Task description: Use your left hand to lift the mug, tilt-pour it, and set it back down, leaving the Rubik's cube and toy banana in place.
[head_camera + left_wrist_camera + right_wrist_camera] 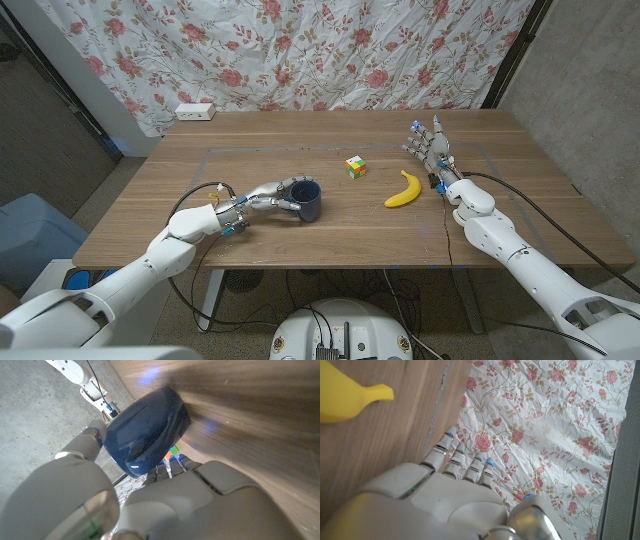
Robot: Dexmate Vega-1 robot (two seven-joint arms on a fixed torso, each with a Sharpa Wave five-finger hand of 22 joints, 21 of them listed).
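Dark blue mug (306,200) stands upright on the wooden table (330,240), left of centre near the front edge. Left hand (262,197) is open, its fingers (283,187) and thumb on either side of the mug; the left wrist view shows the mug (147,430) close against the hand (165,505). Rubik's cube (356,167) sits behind and to the right of the mug, apart from it. Toy banana (403,189) lies further right, near the right hand (428,148). That hand holds nothing, fingers (462,457) extended and slightly apart. White power strip (195,112) at the table's far left edge.
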